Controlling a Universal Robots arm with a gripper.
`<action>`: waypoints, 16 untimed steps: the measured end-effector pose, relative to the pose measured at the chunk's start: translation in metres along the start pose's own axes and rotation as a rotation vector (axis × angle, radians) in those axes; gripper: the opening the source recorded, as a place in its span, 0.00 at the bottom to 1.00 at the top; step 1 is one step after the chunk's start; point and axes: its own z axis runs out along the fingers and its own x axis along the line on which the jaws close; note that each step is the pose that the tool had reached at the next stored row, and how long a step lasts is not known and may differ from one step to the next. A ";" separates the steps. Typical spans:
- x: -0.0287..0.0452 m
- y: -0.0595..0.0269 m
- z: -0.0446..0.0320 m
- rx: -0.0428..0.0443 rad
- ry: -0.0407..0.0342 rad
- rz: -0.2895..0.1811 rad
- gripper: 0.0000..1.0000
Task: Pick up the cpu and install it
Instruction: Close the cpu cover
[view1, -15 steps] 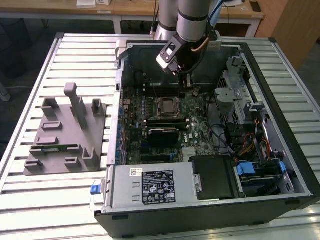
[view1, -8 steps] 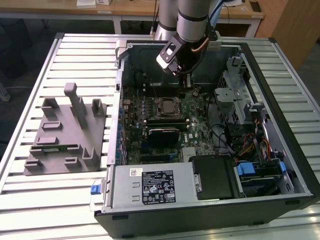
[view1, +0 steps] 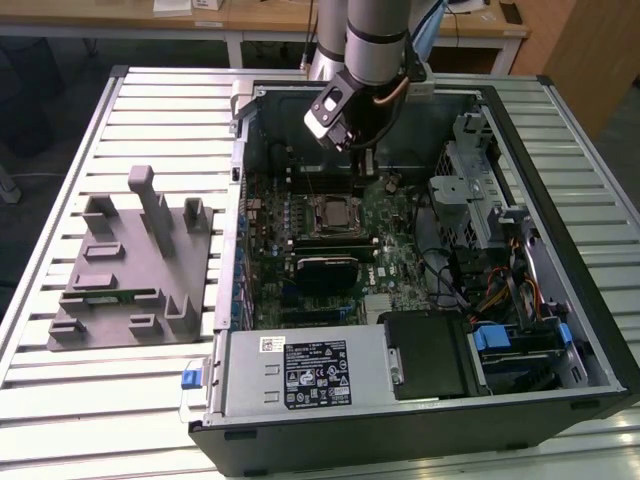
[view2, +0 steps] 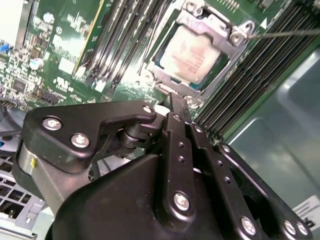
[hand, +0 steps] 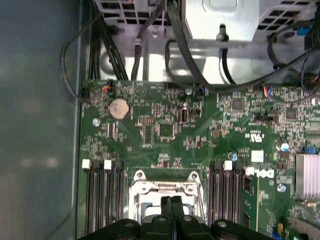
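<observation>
Gripper (hand: 171, 201): jaws closed, fingers (view2: 176, 131) pressed flat together, nothing between them. Tips hang over the edge of the socket (hand: 150, 188); contact w/ the frame, can't tell.

Cpu (view2: 192, 52): lying flat inside the socket, pale metal top up, framed by the socket's metal bracket. Apart from my fingertips, just beyond them in the second wrist view.

Either side of the socket: 2 banks of long black RAM slots (hand: 102, 195), running parallel to its sides, white clips at the ends.

Farther from the socket, on the same green motherboard (hand: 165, 130): round coin battery (hand: 119, 107), small chips around it. Past the board's edge, black cables (hand: 185, 55) loop in front of a grey metal cage.

Exterior view: socket sits mid-board inside an open PC case (view1: 560, 130) lying on its side. Power supply (view1: 300, 372) is at the case end well apart from the socket.

Grey holder block (view1: 130, 270) w/ upright posts: outside the case, well apart from the socket, toward the exterior view's left, on the slatted table (view1: 60, 400).
</observation>
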 end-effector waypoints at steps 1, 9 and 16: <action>0.0000 -0.0018 0.0004 0.0000 0.0000 0.000 0.11; 0.0002 -0.0102 0.0066 0.0032 -0.0003 0.000 0.11; 0.0004 -0.0195 0.0114 0.0055 -0.0003 0.000 0.11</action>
